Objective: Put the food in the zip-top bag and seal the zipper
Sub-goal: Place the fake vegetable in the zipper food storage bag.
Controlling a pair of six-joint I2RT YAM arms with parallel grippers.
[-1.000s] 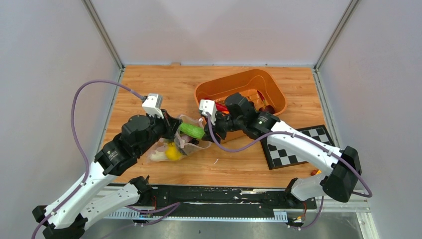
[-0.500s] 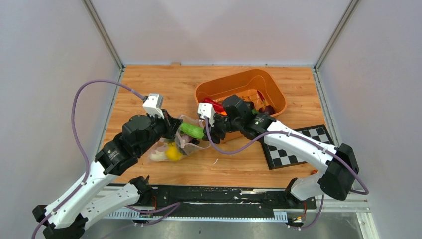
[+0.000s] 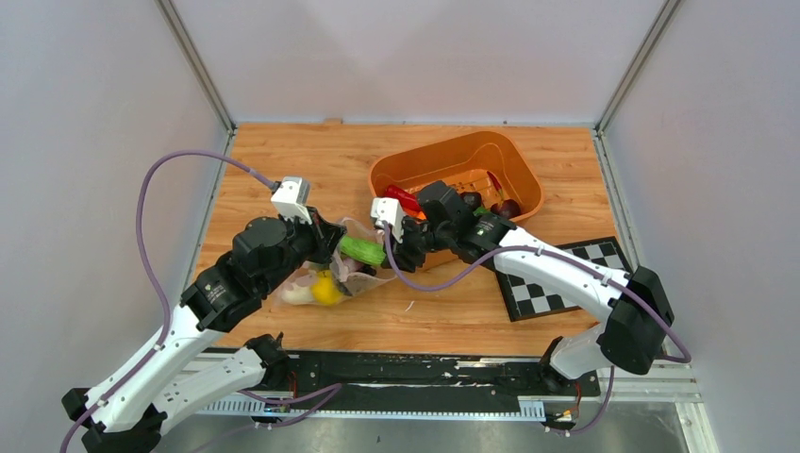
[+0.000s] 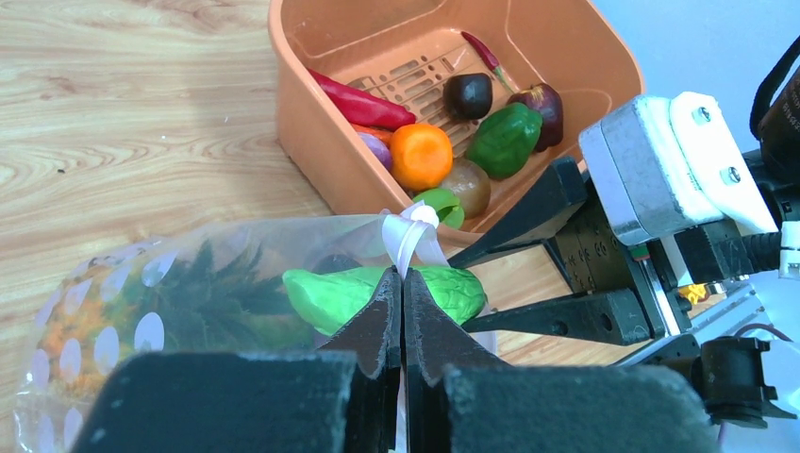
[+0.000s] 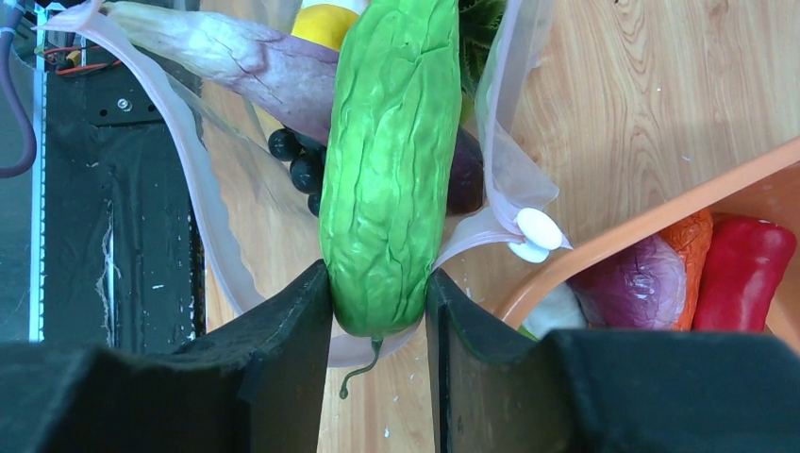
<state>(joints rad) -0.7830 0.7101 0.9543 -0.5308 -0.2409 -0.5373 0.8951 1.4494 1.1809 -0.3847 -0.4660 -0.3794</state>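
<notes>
**Cucumber (image 5: 389, 160) halfway into the bag (image 4: 113, 283)**

The wrinkled green cucumber is pinched at its stem end by the right gripper (image 5: 377, 288), its far end inside the clear, polka-dotted bag. The left gripper (image 4: 403, 283) clamps the bag's mouth by the pinkish zipper (image 5: 189, 160). Pineapple (image 4: 141, 316), dark grapes (image 5: 294, 159) and lemon (image 3: 325, 289) lie inside, beyond the right fingertips.

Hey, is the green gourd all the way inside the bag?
No: the right gripper holds an end of the green gourd that sticks out of the zip-top bag.

No legible text or markings
</notes>
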